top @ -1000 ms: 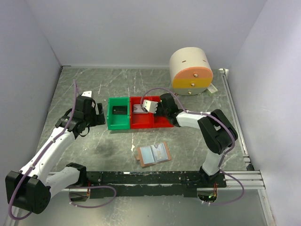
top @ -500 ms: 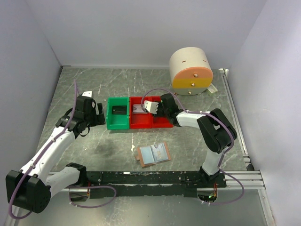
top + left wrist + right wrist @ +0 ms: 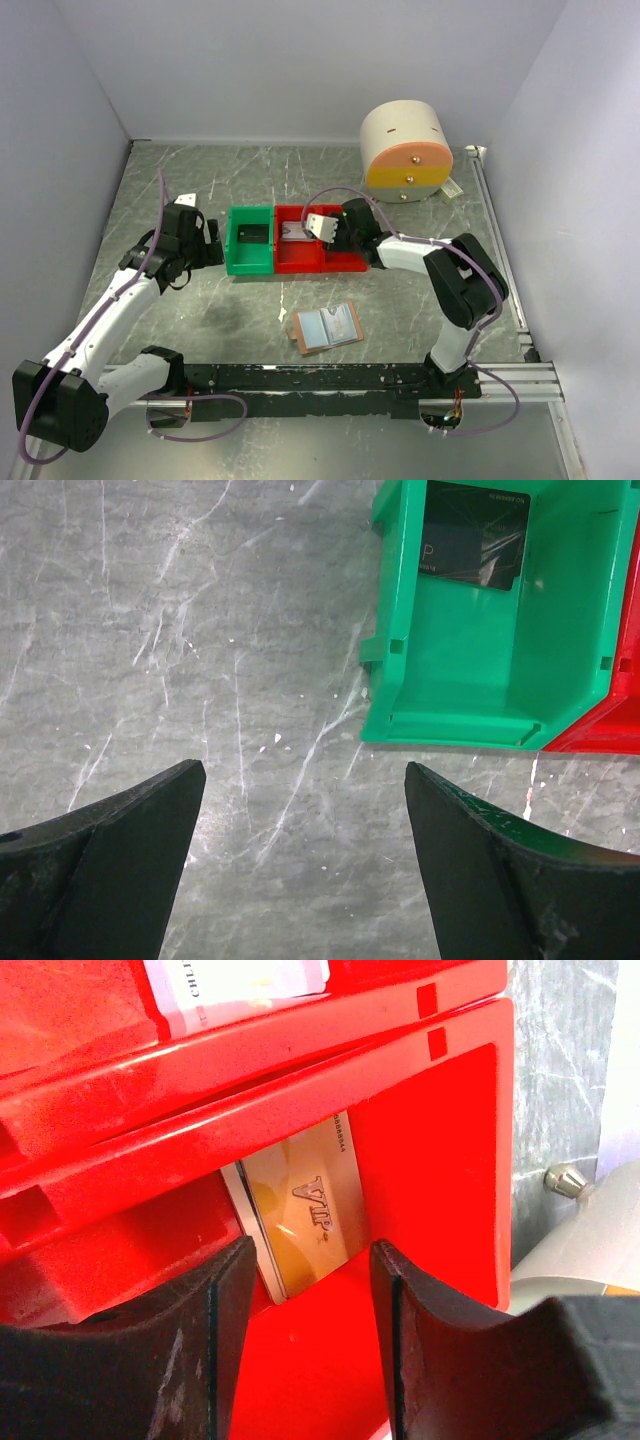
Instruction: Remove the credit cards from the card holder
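The card holder (image 3: pixel 327 327) lies open on the table in front of the bins, tan with a pale lining. My right gripper (image 3: pixel 312 1260) hangs open over a red bin (image 3: pixel 440 1160), and a gold credit card (image 3: pixel 310 1205) marked VIP lies in it just beyond the fingertips, touching neither. A pale card (image 3: pixel 235 985) rests in the neighbouring red bin. A dark card (image 3: pixel 472 535) lies in the green bin (image 3: pixel 450 670). My left gripper (image 3: pixel 302 780) is wide open above bare table, left of the green bin. In the top view the right gripper (image 3: pixel 338 240) is over the red bins and the left gripper (image 3: pixel 212 246) is beside the green bin.
The green bin (image 3: pixel 250 264) and two red bins (image 3: pixel 300 262) stand side by side at mid-table. A big cream cylinder with an orange band (image 3: pixel 405 150) sits at the back right. Grey walls close in three sides of the table.
My right gripper has opened over the red bin and its arm has shifted slightly. The left arm and the card holder have not moved.
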Motion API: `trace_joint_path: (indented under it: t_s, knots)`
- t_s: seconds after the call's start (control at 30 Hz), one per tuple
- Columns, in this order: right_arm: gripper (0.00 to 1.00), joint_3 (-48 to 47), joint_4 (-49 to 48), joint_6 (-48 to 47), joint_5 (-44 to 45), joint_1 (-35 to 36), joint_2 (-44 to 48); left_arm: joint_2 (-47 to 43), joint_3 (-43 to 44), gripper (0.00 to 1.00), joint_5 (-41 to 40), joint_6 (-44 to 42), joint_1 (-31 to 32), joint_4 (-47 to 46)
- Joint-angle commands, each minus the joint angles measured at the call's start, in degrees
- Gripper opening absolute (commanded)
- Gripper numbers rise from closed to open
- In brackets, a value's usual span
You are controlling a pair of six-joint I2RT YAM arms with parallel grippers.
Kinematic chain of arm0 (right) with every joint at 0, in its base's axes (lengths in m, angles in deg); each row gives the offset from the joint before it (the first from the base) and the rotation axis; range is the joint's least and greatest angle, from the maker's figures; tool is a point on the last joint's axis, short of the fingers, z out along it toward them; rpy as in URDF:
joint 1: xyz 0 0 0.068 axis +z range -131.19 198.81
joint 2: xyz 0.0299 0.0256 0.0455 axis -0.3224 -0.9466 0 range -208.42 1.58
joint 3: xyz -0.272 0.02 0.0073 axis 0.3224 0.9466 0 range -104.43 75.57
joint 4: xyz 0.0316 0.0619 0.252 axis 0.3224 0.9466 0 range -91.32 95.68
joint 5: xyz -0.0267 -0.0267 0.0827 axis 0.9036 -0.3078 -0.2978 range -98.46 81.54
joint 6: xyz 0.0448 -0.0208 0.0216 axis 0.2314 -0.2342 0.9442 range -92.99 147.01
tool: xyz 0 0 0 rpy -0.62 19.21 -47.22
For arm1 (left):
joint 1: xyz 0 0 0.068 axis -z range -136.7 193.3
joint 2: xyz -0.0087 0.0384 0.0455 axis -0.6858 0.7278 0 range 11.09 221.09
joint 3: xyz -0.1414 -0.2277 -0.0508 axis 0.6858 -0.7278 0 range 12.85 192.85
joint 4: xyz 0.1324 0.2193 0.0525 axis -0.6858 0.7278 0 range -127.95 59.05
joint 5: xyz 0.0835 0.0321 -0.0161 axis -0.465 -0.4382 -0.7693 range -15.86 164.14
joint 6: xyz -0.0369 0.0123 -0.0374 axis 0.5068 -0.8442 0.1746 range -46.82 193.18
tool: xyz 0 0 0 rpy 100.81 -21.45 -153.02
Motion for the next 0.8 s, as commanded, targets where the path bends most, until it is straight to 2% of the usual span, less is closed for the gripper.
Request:
trace_joint_path:
  t_s: [0.0, 0.1, 0.2, 0.33, 0.43, 0.57, 0.63, 0.77]
  knots:
    - [0.50, -1.2, 0.4, 2.3, -1.0, -0.1, 3.1, 0.1, 1.2, 0.93, 1.1, 0.1, -0.4, -0.3]
    - [0.50, -1.2, -1.1, 7.7, -1.6, -0.1, 6.9, 0.0, 1.1, 0.93, 1.5, 0.0, -0.4, -0.4]
    - [0.52, 0.2, -3.3, 18.3, -2.1, -0.1, 13.6, -0.5, 1.0, 0.93, 2.6, -0.1, -0.4, -0.7]
    - [0.57, 1.3, -1.4, 44.6, 2.4, -0.2, 23.8, -2.2, 0.4, 0.96, 6.1, -0.3, -0.4, -1.4]
    - [0.55, 1.1, 9.6, 67.7, 6.6, -0.4, 28.6, -4.1, -0.7, 0.99, 10.7, -0.7, -0.5, -3.4]
    - [0.56, 3.3, 19.5, 77.6, -5.9, -0.7, 32.4, -5.5, -1.3, 1.00, 18.1, -0.8, -0.5, -5.2]
    - [0.56, 7.3, 19.1, 83.2, -9.2, -0.7, 36.4, -6.3, -2.3, 1.00, 23.3, 1.5, -0.5, -6.1]
    - [0.49, 17.2, 16.3, 96.6, -12.9, -0.5, 44.4, -8.3, -7.4, 0.96, 36.8, 11.3, -0.3, -13.7]
